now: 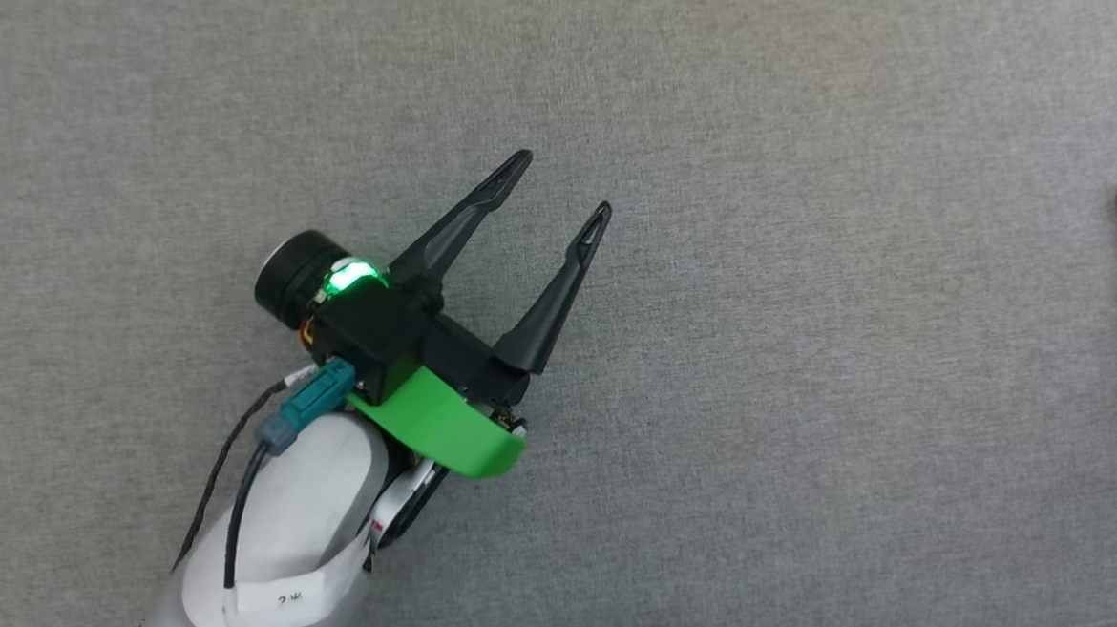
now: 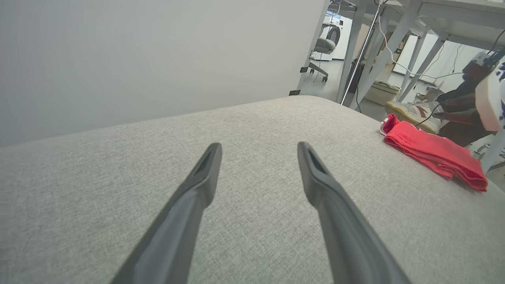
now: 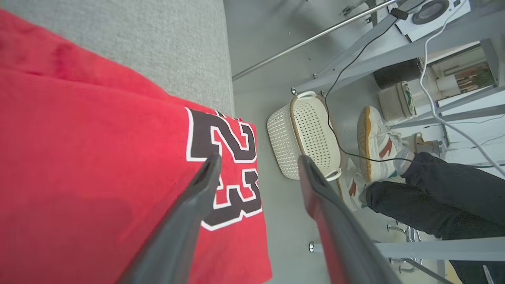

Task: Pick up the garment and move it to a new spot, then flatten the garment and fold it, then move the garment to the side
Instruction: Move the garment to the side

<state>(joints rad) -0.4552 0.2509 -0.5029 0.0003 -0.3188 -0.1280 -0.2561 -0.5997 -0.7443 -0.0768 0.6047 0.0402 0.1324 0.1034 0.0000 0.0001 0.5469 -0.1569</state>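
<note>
Right wrist view: right gripper (image 3: pixel 258 157), fingers spread and empty, over the garment (image 3: pixel 98 157) printed "23"

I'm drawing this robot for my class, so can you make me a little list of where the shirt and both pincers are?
surface: wide grey woven-fabric cushion
garment: red soft T-shirt with a black, white-edged "23" print, lying folded on the surface, far to the robot's right
left pincer: open, empty, over bare surface, well apart from the garment
right pincer: open, empty, above the garment's printed end
basket: cream perforated plastic, on the floor beyond the surface
shoe: a person's, beside the basket
</note>
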